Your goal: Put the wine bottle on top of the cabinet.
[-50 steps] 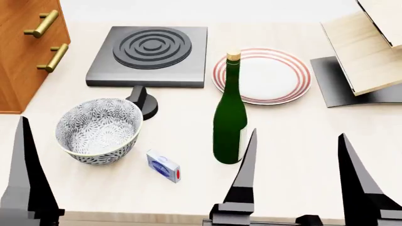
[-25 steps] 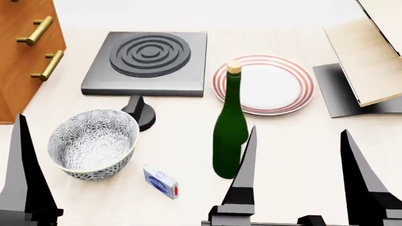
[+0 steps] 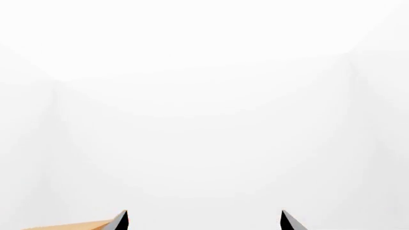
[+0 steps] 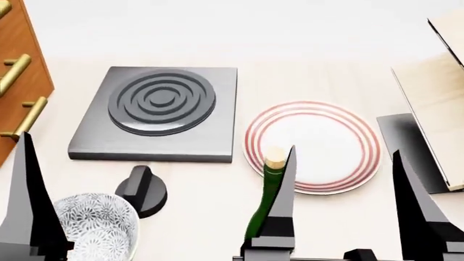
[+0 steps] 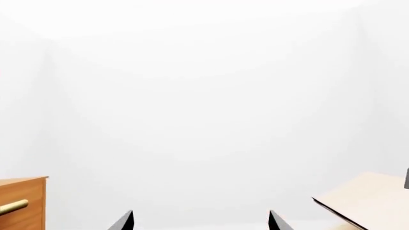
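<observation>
The wine bottle (image 4: 267,191) stands upright on the pale table, dark green with a tan cork, near the front of the head view. Its lower part is hidden behind the inner finger (image 4: 283,209) of my right gripper (image 4: 344,151), which is open and holds nothing. The cabinet (image 4: 20,81), reddish-brown with brass handles, stands at the far left and also shows in the right wrist view as the cabinet (image 5: 22,201). My left gripper (image 3: 204,214) is open and empty. Only one of its fingers (image 4: 27,201) shows in the head view, in front of the cabinet.
A dark hob plate (image 4: 156,109) with a knob (image 4: 141,190) lies at centre left. A red-ringed plate (image 4: 312,147) sits just behind the bottle. A patterned bowl (image 4: 94,228) is at the front left. A pale wood rack (image 4: 435,103) stands at the right.
Everything on the table has slid down in the head view and looks closer. The bottle now sits behind my right gripper's inner finger, and the small box has left the view.
</observation>
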